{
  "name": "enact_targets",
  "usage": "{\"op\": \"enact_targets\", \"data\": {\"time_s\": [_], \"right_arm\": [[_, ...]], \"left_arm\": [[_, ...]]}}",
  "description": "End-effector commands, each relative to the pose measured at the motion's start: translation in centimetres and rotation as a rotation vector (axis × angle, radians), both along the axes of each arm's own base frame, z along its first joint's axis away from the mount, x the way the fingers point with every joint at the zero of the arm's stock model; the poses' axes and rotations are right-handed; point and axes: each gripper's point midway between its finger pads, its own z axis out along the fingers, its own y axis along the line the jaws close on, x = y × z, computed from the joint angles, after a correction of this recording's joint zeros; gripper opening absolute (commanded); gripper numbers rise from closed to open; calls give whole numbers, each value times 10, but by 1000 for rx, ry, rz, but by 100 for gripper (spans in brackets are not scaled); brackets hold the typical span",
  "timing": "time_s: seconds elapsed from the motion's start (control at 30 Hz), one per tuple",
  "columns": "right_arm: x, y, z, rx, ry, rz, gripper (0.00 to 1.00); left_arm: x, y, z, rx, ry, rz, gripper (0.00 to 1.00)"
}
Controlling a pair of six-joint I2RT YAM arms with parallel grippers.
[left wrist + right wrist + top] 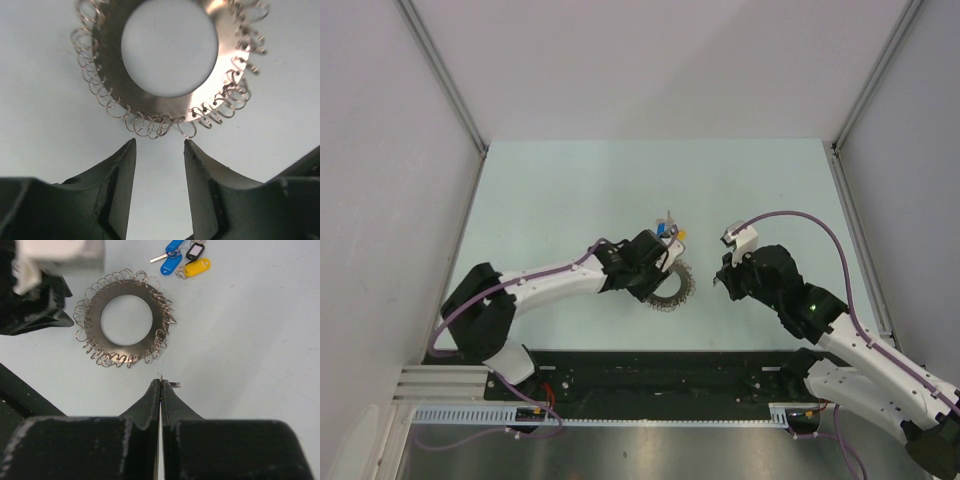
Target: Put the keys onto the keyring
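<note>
The keyring (pixel 675 292) is a flat silvery disc with an open centre and a rim of small wire loops, lying on the table. The keys (pixel 670 232), with blue, yellow and black heads, lie just beyond it, also seen as keys (pixel 196 267) in the right wrist view. My left gripper (pixel 160 145) stands open at the edge of the keyring (pixel 150 107), nothing between its fingers. My right gripper (pixel 161 382) is shut, a small thin metal piece (pixel 171 384) poking from its tips, a short way from the keyring (pixel 95 322). What that piece is I cannot tell.
The left arm's black head (pixel 35 305) sits against the ring's left side in the right wrist view. The right gripper (pixel 725 278) hovers to the right of the ring. White walls enclose the pale green table (pixel 570 180) on three sides.
</note>
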Motion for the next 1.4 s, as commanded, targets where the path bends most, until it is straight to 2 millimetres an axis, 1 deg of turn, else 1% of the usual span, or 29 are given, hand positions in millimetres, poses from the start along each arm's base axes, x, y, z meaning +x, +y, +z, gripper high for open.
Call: {"op": "enact_targets", "data": {"time_s": [0.0, 0.03, 0.13, 0.17, 0.2, 0.27, 0.3, 0.33, 0.37, 0.4, 0.47, 0.73, 0.97, 1.17, 1.37], "right_arm": [[2, 2, 15, 22, -31, 7, 0], [1, 2, 14, 21, -30, 7, 0], [1, 2, 14, 23, -27, 7, 0], [1, 2, 13, 21, -26, 6, 0], [2, 2, 14, 22, -28, 4, 0], [1, 2, 13, 19, -24, 6, 0], [2, 2, 13, 20, -25, 6, 0], [2, 2, 13, 19, -24, 4, 0], [1, 2, 13, 19, -24, 6, 0], [1, 2, 13, 20, -23, 3, 0], [1, 2, 12, 17, -24, 4, 0], [1, 2, 11, 16, -19, 5, 0], [1, 2, 10, 13, -15, 7, 0], [1, 3, 9, 12, -12, 7, 0], [2, 4, 7, 8, -5, 10, 0]], "left_arm": [[5, -10, 41, -179, -50, 109, 48], [4, -10, 48, -208, -56, 113, 49], [-2, -11, 43, -257, -18, 102, 47], [0, -8, 38, -256, -4, 111, 45], [-4, -10, 35, -266, 24, 97, 40], [-2, -8, 28, -267, 46, 105, 37], [-6, -11, 25, -282, 73, 99, 35], [-6, -12, 23, -291, 88, 100, 34], [-4, -11, 16, -292, 105, 111, 34], [-7, -13, 13, -305, 130, 111, 33], [-5, -11, 5, -299, 146, 124, 33], [0, -11, -5, -288, 166, 133, 33], [-1, -4, -19, -248, 181, 155, 32], [3, 0, -20, -233, 156, 175, 36], [2, 2, -24, -223, 165, 175, 36]]}}
